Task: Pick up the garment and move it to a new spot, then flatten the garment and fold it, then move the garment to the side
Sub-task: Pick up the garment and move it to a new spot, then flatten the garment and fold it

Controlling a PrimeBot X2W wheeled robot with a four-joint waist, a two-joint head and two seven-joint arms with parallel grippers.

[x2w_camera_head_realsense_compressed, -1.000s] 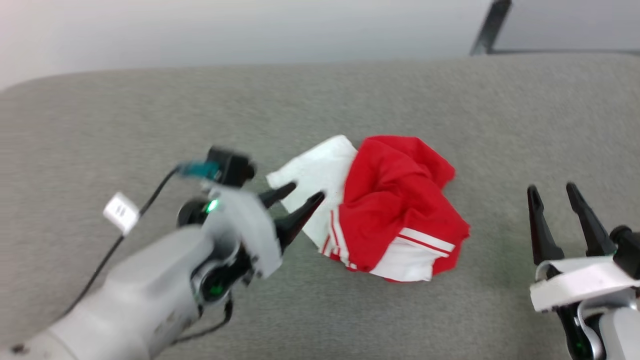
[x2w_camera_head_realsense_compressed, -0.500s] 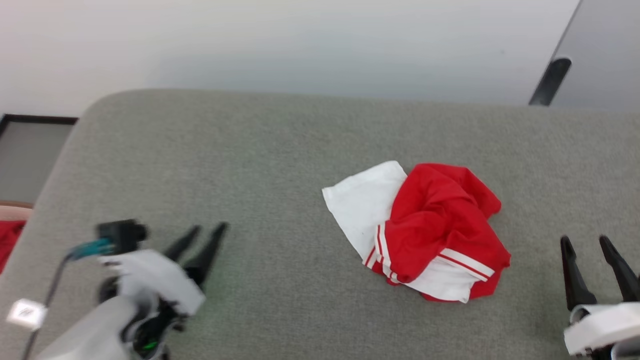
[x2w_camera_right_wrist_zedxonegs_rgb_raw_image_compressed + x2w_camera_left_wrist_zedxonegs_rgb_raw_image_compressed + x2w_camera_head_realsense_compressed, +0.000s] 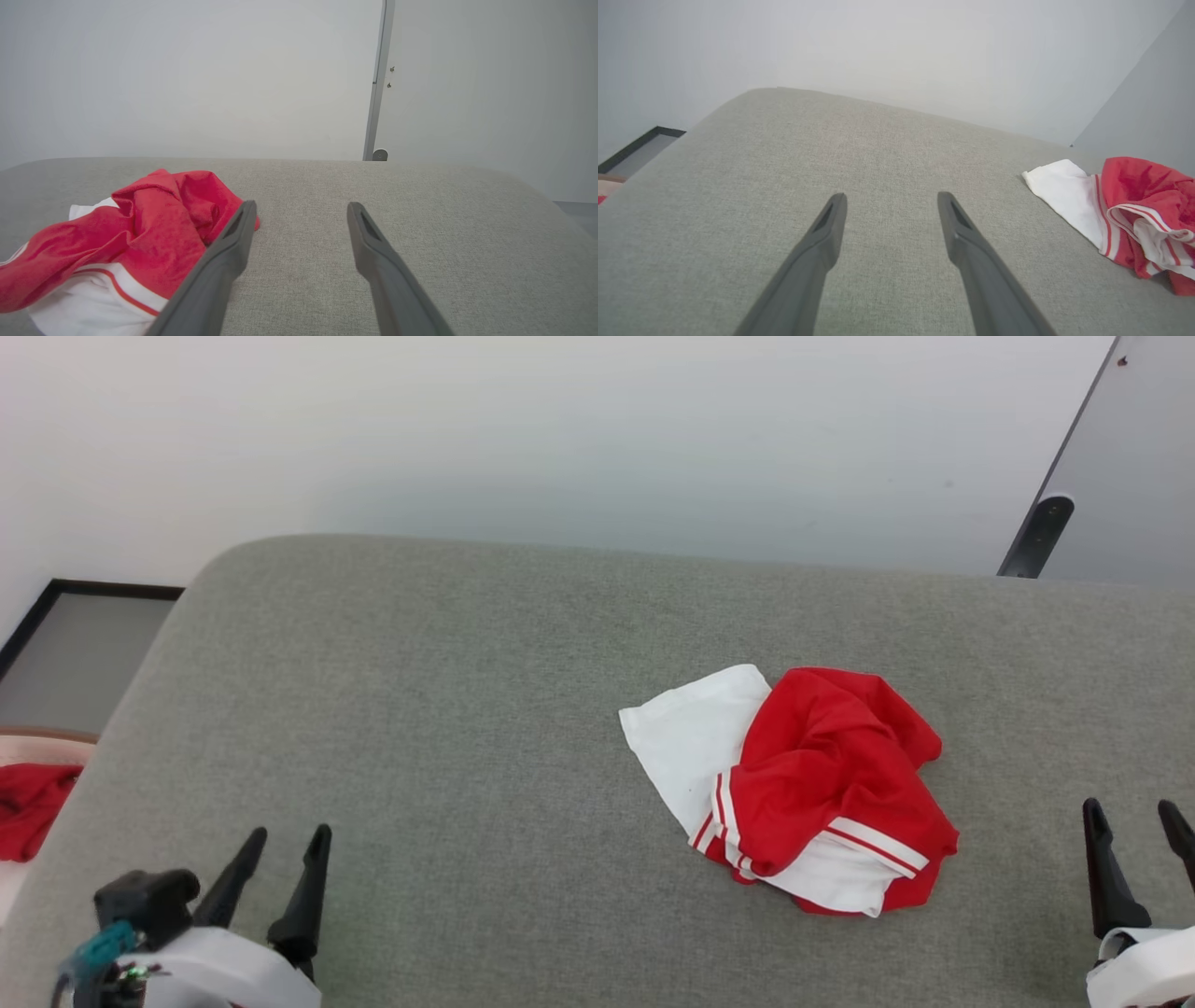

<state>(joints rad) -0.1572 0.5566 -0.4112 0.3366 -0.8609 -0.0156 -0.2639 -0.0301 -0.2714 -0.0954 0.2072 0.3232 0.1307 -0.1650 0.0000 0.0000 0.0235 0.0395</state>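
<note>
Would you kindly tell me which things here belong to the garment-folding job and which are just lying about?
Job in hand: the garment, crumpled on the grey table; the left gripper and right gripper, both open and apart from it.
Lying about: the red cloth scrap past the table's left edge; the dark-framed panel near it.
</note>
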